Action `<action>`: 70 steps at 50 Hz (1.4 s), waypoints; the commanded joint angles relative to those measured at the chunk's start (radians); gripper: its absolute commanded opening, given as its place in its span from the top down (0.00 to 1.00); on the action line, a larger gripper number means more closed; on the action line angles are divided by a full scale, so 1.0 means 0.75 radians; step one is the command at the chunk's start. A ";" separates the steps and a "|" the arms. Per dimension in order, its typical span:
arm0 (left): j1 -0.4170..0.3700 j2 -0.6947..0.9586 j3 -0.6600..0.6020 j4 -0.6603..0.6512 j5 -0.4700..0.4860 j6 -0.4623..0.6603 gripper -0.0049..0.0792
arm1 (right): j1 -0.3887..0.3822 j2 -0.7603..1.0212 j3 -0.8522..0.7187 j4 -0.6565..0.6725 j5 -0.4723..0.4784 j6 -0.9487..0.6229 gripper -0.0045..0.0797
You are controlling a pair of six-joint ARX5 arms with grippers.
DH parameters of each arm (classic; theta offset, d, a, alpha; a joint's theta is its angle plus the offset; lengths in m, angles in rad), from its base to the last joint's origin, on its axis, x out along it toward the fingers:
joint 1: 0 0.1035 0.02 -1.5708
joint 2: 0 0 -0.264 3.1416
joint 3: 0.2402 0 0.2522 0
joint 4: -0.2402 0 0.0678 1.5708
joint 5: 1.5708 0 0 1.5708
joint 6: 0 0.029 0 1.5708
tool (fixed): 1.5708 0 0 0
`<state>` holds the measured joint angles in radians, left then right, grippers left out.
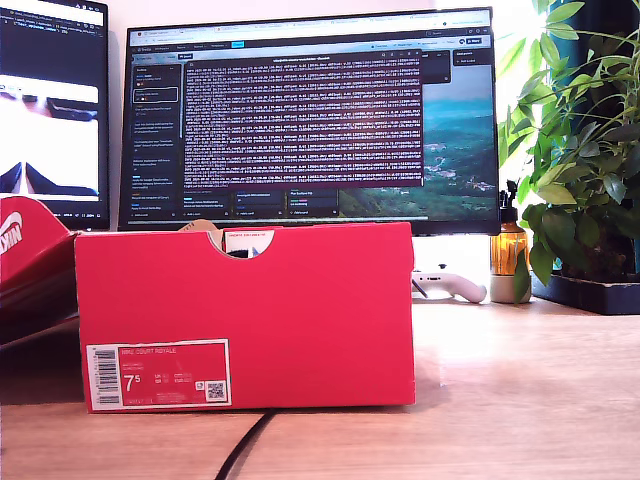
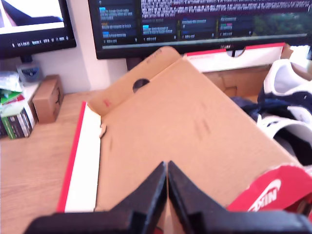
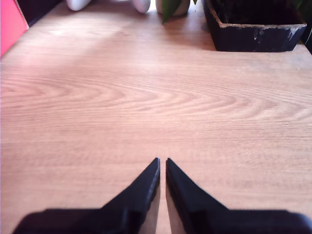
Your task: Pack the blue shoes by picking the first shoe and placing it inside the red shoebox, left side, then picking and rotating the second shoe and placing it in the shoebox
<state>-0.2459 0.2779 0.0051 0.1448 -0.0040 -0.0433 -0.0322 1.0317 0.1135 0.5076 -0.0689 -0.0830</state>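
Shoes [image 2: 287, 112], navy with white soles, lie inside the red shoebox [image 1: 300, 320]; my first gripper [image 2: 166, 168] hovers closed, empty, above its cardboard lid [image 2: 195, 141]; my second gripper [image 3: 162, 163] closed, empty, over bare wooden desk [image 3: 146, 97].

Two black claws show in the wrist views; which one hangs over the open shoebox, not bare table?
My first claw: below it lies the red shoebox with a blue shoe inside. My second claw has only wooden table beneath.
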 commanded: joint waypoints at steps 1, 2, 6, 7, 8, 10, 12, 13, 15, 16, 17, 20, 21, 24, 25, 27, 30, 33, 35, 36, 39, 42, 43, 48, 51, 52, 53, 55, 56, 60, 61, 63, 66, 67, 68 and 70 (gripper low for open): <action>0.008 -0.014 -0.042 -0.009 -0.006 -0.005 0.96 | -0.005 -0.060 -0.043 0.015 -0.001 0.005 0.96; 0.008 -0.018 -0.042 -0.017 -0.006 -0.006 0.96 | -0.005 -0.080 -0.049 0.011 -0.001 0.007 0.96; 0.008 -0.025 -0.042 -0.035 -0.007 -0.014 0.96 | -0.005 -0.156 -0.064 -0.027 -0.001 0.007 0.96; 0.008 -0.025 -0.042 -0.037 -0.007 -0.014 0.96 | -0.005 -0.176 -0.065 -0.048 0.001 0.007 0.96; 0.008 -0.025 -0.042 -0.036 -0.008 -0.014 0.96 | -0.005 -0.195 -0.065 -0.068 0.002 0.007 0.96; 0.008 -0.025 -0.042 -0.036 -0.010 -0.014 0.96 | -0.006 -0.230 -0.065 -0.101 0.002 0.007 0.96; 0.008 -0.025 -0.042 -0.036 -0.013 -0.014 0.96 | -0.005 -0.266 -0.065 -0.129 0.002 0.007 0.96; 0.008 -0.025 -0.042 -0.036 -0.016 -0.014 0.96 | -0.005 -0.285 -0.065 -0.144 0.002 0.007 0.96; 0.008 -0.025 -0.042 -0.036 -0.017 -0.014 0.96 | -0.005 -0.322 -0.065 -0.178 0.002 0.007 0.96; 0.008 -0.025 -0.042 -0.036 -0.020 -0.014 0.96 | -0.005 -0.342 -0.065 -0.194 0.002 0.007 0.96; 0.008 -0.025 -0.042 -0.036 -0.022 -0.014 0.96 | -0.005 -0.361 -0.065 -0.212 0.002 0.007 0.96; 0.008 -0.025 -0.042 -0.036 -0.028 -0.014 0.96 | -0.005 -0.422 -0.065 -0.261 0.002 0.007 0.96; 0.008 -0.025 -0.042 -0.036 -0.029 -0.014 0.96 | -0.005 -0.440 -0.065 -0.277 0.002 0.007 0.96; 0.008 -0.025 -0.042 -0.035 -0.031 -0.015 0.96 | -0.005 -0.509 -0.065 -0.327 0.002 0.007 0.96; 0.008 -0.025 -0.042 -0.035 -0.032 -0.015 0.96 | -0.005 -0.529 -0.065 -0.344 0.002 0.007 0.96; 0.008 -0.025 -0.042 -0.034 -0.033 -0.015 0.96 | -0.005 -0.574 -0.065 -0.376 0.002 0.007 0.96; 0.008 -0.025 -0.042 -0.034 -0.037 -0.015 0.96 | -0.005 -0.649 -0.065 -0.430 0.002 0.007 0.96; 0.008 -0.025 -0.042 -0.034 -0.037 -0.016 0.96 | -0.005 -0.723 -0.065 -0.491 0.004 0.006 0.96; 0.008 -0.025 -0.042 -0.034 -0.038 -0.018 0.96 | -0.005 -0.771 -0.066 -0.532 0.013 0.005 0.96; 0.008 -0.025 -0.042 -0.034 -0.038 -0.018 0.96 | -0.005 -0.793 -0.067 -0.550 0.019 0.005 0.96; 0.008 -0.025 -0.042 -0.033 -0.042 -0.018 0.96 | -0.005 -0.864 -0.073 -0.591 0.028 0.005 0.96; 0.008 -0.025 -0.042 -0.031 -0.042 -0.018 0.96 | -0.005 -0.928 -0.086 -0.612 0.032 0.006 0.96; 0.008 -0.025 -0.042 -0.030 -0.042 -0.019 0.96 | -0.005 -0.950 -0.091 -0.622 0.032 0.006 0.96; 0.008 -0.025 -0.042 -0.023 -0.042 -0.024 0.96 | -0.005 -1.050 -0.124 -0.666 0.032 0.006 0.96; 0.008 -0.025 -0.042 -0.022 -0.042 -0.034 0.96 | -0.005 -1.104 -0.145 -0.701 0.031 0.022 0.96; 0.008 -0.025 -0.042 -0.020 -0.044 -0.039 0.96 | -0.005 -1.125 -0.145 -0.721 0.031 0.025 0.96; 0.008 -0.025 -0.042 -0.020 -0.046 -0.046 0.96 | -0.005 -1.144 -0.145 -0.731 0.031 0.028 0.96; 0.008 -0.026 -0.042 -0.016 -0.051 -0.058 0.96 | -0.005 -1.182 -0.145 -0.755 0.031 0.032 0.96; 0.008 -0.026 -0.042 -0.016 -0.055 -0.060 0.96 | -0.005 -1.199 -0.145 -0.769 0.031 0.032 0.96; 0.009 -0.032 -0.042 -0.018 -0.090 -0.062 0.96 | -0.005 -1.273 -0.145 -0.843 0.031 0.033 0.96; 0.009 -0.032 -0.042 -0.017 -0.097 -0.061 0.96 | -0.005 -1.290 -0.145 -0.867 0.031 0.033 0.96; 0.011 -0.033 -0.042 -0.017 -0.103 -0.058 0.96 | -0.005 -1.325 -0.145 -0.889 0.031 0.035 0.96; 0.015 -0.034 -0.042 -0.017 -0.109 -0.057 0.96 | -0.005 -1.366 -0.145 -0.888 0.031 0.047 0.96; 0.015 -0.035 -0.042 -0.017 -0.106 -0.057 0.96 | -0.005 -1.373 -0.145 -0.888 0.031 0.047 0.96; 0.015 -0.037 -0.042 -0.018 -0.106 -0.057 0.96 | -0.005 -1.375 -0.144 -0.887 0.031 0.046 0.96; 0.015 -0.046 -0.042 -0.013 -0.105 -0.057 0.96 | -0.005 -1.374 -0.144 -0.889 0.031 0.043 0.96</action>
<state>-0.2386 0.2565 0.0051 0.1200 -0.0811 -0.0818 -0.0322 0.0086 0.0204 -0.1585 -0.0452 -0.0528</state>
